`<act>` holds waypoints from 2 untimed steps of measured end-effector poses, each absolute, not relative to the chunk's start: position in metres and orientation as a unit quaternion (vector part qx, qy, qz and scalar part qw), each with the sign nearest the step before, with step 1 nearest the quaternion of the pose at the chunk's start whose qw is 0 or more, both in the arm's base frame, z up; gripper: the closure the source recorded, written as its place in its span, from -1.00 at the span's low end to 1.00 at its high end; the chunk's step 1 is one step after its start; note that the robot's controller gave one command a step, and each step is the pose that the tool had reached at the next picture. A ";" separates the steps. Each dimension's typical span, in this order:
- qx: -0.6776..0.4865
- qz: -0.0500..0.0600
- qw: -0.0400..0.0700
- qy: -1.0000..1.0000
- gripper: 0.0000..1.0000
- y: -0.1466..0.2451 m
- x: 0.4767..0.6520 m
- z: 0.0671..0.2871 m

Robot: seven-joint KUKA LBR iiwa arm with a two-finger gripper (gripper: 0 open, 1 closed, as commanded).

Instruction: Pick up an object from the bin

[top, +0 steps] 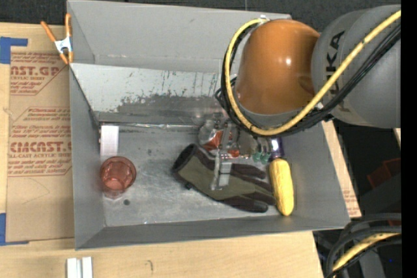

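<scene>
My gripper (223, 174) reaches down from under the arm's orange cover, right of the bin's middle. Its tip is on or just above a dark olive and black glove (195, 170) that lies flat across the bin floor. A yellow banana-shaped toy (282, 186) lies to the right of the glove, near the right wall. Just behind the gripper sits a small shiny clear and red thing (211, 135), partly hidden by the arm.
A pinkish-red see-through cup (117, 174) stands at the front left, with a small white block (109, 137) behind it against the left wall. A bit of purple (275, 148) peeks out under the arm. Bare floor lies between cup and glove.
</scene>
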State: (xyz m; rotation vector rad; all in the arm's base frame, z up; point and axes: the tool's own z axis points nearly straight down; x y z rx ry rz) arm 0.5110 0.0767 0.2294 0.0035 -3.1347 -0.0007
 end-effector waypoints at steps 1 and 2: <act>0.001 -0.001 -0.001 -1.000 -1.00 0.076 0.512 0.234; -0.030 -0.001 -0.003 -1.000 -1.00 0.058 0.503 0.165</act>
